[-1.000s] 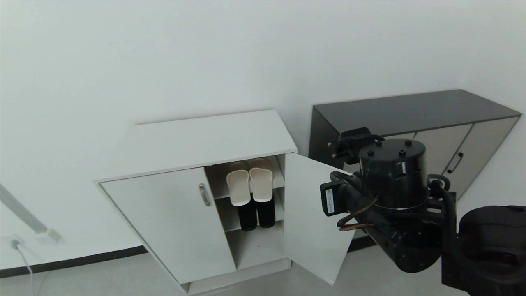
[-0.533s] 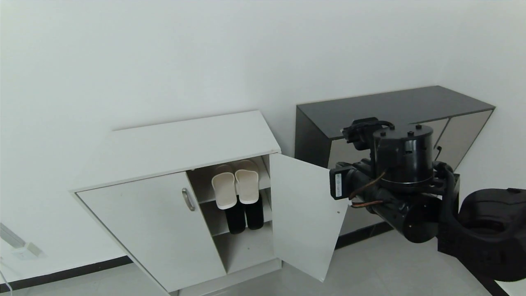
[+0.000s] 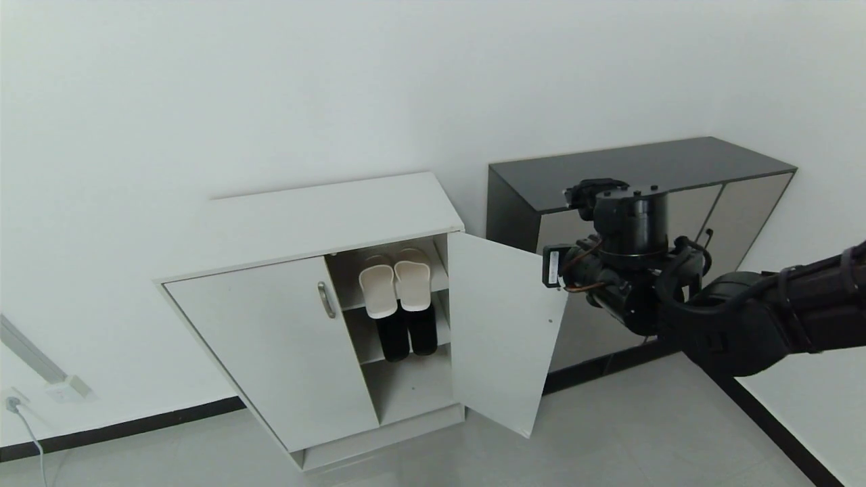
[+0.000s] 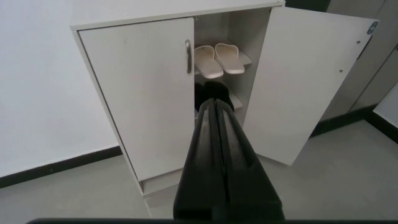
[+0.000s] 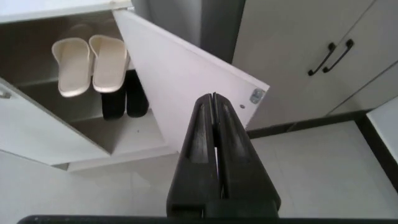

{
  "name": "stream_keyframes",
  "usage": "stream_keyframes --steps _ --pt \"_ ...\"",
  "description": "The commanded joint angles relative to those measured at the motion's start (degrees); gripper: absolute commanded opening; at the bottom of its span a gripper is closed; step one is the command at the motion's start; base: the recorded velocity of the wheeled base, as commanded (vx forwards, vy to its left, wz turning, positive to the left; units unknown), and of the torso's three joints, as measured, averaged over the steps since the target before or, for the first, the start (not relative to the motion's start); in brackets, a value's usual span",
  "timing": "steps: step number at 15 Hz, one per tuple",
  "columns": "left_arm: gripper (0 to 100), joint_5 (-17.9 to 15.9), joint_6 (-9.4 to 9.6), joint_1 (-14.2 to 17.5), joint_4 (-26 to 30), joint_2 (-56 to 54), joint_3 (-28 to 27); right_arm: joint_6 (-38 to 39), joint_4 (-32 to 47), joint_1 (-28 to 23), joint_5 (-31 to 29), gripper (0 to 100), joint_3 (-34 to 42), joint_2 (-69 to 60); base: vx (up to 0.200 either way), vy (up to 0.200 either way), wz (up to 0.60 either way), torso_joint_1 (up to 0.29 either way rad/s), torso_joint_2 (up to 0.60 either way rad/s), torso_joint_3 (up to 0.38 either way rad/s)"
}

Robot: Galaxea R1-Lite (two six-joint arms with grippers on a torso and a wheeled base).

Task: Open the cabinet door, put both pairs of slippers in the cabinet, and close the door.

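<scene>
The white cabinet (image 3: 325, 216) stands against the wall with its right door (image 3: 500, 331) swung open and its left door (image 3: 270, 352) closed. Inside, a white pair of slippers (image 3: 396, 287) lies on the upper shelf, and a black pair (image 3: 408, 335) sits on the shelf below. My right arm (image 3: 629, 270) is stretched out beside the open door's free edge. My right gripper (image 5: 214, 98) is shut and empty, close to the door (image 5: 180, 87). My left gripper (image 4: 215, 102) is shut and empty, hanging in front of the opening, with the white slippers (image 4: 222, 59) beyond it.
A dark-topped grey sideboard (image 3: 643, 169) stands right of the white cabinet, just behind the open door. A black baseboard runs along the wall. A wall socket with a cable (image 3: 13, 402) is at far left. Bare grey floor (image 3: 609, 433) lies in front.
The head view has shifted. My right arm has stretched farther out toward the open door's free edge. The door and both slipper pairs stay as they were.
</scene>
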Motion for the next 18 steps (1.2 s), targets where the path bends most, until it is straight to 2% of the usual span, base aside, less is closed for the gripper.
stream_keyframes --steps 1,7,18 --pt "0 0.0 -0.01 0.04 0.0 0.07 0.01 0.08 0.15 -2.95 1.35 0 -3.88 4.91 0.0 0.0 0.0 0.0 0.0 0.0" --pt "0 0.0 -0.01 0.04 0.0 0.07 0.01 1.75 0.32 -7.88 3.81 0 -12.94 13.52 0.0 0.0 0.0 0.0 0.0 0.0" --pt "0 0.0 -0.01 0.04 0.0 0.07 0.01 2.89 0.5 -11.74 6.53 0 -18.03 19.41 0.0 0.0 0.0 0.0 0.0 0.0"
